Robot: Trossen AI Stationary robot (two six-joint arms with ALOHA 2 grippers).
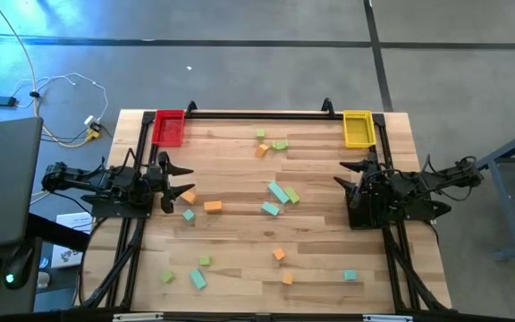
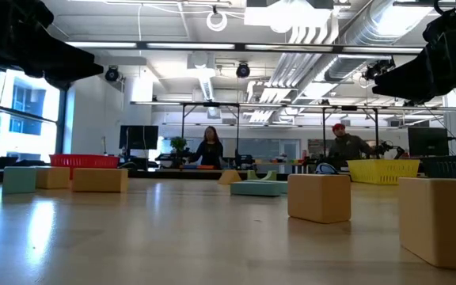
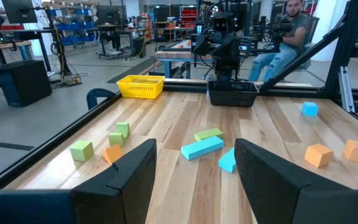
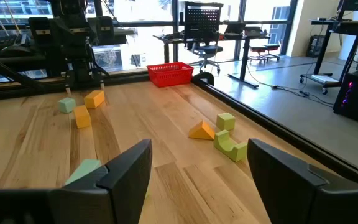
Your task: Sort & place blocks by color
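In the low view we see both arms cut off at the top corners. Left gripper (image 1: 179,182) and right gripper (image 1: 345,174) stand released, empty. Blocks (image 1: 277,192) lie scattered mid-frame on the table (image 1: 240,241).

1. Orange blocks (image 1: 213,207): small cubes, loose on the desk, scattered left, centre and front.
2. Light green blocks (image 1: 280,144): small pieces, two at the rear by an orange one, others at the front left.
3. Teal blocks (image 1: 278,192): bars and cubes, scattered over the desk, lying flat.
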